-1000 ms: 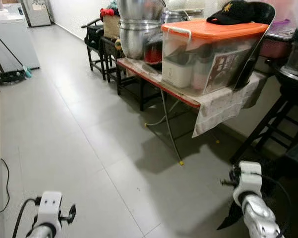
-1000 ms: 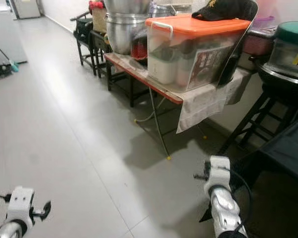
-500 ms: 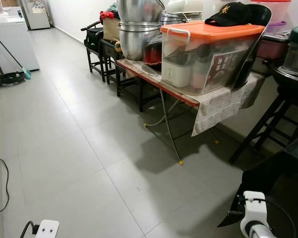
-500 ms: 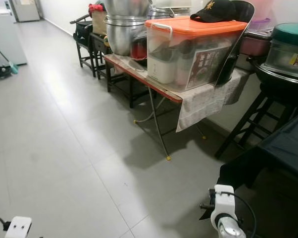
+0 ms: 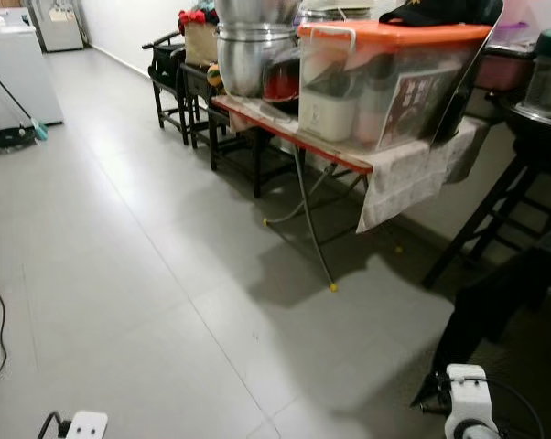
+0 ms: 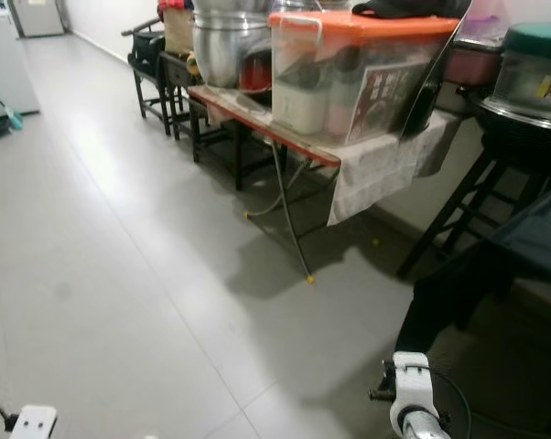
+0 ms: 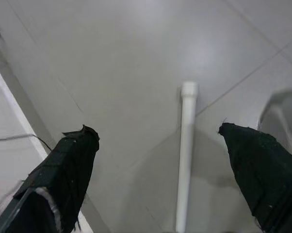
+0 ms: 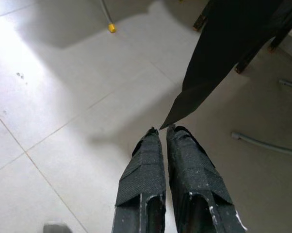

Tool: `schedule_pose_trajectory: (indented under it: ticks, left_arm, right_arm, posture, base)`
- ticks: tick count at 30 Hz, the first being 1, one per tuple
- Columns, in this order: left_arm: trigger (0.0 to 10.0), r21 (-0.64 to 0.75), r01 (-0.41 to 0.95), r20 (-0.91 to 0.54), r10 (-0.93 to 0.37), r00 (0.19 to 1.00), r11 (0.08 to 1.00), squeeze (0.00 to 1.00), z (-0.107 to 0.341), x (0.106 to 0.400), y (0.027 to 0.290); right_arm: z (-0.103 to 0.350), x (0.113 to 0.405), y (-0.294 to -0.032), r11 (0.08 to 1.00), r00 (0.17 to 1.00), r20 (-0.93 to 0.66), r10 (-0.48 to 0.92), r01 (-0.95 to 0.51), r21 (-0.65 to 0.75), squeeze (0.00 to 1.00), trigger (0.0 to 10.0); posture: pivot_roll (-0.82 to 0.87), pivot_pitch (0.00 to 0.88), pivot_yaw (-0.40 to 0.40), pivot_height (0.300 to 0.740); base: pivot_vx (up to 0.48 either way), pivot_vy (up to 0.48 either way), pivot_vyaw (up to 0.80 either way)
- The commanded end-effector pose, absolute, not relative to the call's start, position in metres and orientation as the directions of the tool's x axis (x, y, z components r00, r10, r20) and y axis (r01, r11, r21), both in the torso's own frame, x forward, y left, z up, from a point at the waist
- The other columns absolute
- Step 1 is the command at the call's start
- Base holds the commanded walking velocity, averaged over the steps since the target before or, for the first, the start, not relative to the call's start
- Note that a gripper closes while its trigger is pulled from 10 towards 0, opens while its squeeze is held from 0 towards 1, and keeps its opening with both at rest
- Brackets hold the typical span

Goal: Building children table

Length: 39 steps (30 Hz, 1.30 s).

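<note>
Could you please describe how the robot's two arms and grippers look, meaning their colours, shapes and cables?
The left gripper has two long black fingers with a woven, fabric-like surface and slightly frayed tips. The right gripper has the same black textured fingers. In the head views, each wrist ends in a white blocky housing with a thin black cable looping beside it.

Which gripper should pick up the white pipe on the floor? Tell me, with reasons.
Left, probably. The left gripper is open, and the white pipe lies on the floor between its fingers. The right gripper is shut and points at bare tile beside a black cloth.
</note>
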<state>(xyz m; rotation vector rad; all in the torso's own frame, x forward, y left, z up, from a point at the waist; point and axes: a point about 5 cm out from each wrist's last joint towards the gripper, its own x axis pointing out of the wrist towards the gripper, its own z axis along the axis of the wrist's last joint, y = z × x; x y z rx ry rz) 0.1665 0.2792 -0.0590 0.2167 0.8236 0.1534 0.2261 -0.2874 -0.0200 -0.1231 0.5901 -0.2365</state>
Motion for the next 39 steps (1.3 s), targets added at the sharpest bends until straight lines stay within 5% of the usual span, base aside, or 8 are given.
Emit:
schedule_pose_trajectory:
  ticks: [1, 39]
  left_arm:
    - [10.0, 0.256, -0.038, -0.729, 0.219, 0.649, 0.966, 0.0, -0.063, 0.161, 0.277]
    - [10.0, 0.24, -0.011, -0.816, 0.208, 0.539, 0.971, 0.0, -0.083, 0.117, 0.277]
  right_arm:
    - [-0.02, 0.227, -0.288, 0.966, 0.807, -0.535, -0.252, 0.179, -0.186, 0.0, 10.0]
    - [-0.031, 0.207, -0.292, 0.965, 0.768, -0.587, -0.255, 0.165, -0.203, 0.0, 10.0]
  posture:
    - [0.12, 0.0, -0.021, 0.59]
    - [0.12, 0.085, -0.021, 0.43]
  base:
    - [0.0, 0.0, 0.0]
    - [0.0, 0.0, 0.0]
